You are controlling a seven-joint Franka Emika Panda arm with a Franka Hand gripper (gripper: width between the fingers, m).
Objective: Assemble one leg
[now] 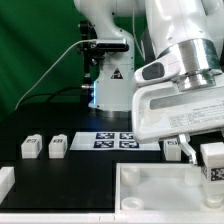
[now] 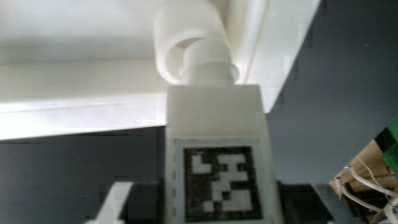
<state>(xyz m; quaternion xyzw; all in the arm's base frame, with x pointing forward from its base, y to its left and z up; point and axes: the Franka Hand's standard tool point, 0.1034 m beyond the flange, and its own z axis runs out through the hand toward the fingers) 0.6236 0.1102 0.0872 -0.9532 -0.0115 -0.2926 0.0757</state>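
So the gripper [image 2: 214,200] has its fingers [image 2: 121,208] clamped either side of the leg [image 2: 214,140]. The leg hangs over the exterior view's right part of the big rimmed tabletop piece [image 1: 150,188], peg end down toward the white panel. Main worry imo: the peg catches the raised rim or seats off-line, and the stubby leg twists in the grip. Room is tight there, with another small block [image 1: 172,150] just beside the far rim. The spare leg [image 1: 32,147], the second spare leg [image 1: 58,145] and the marker board [image 1: 115,140] are well apart, so no issue.

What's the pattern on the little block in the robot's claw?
The small white plastic leg carries a black-and-white square tag, clearest in the wrist view.
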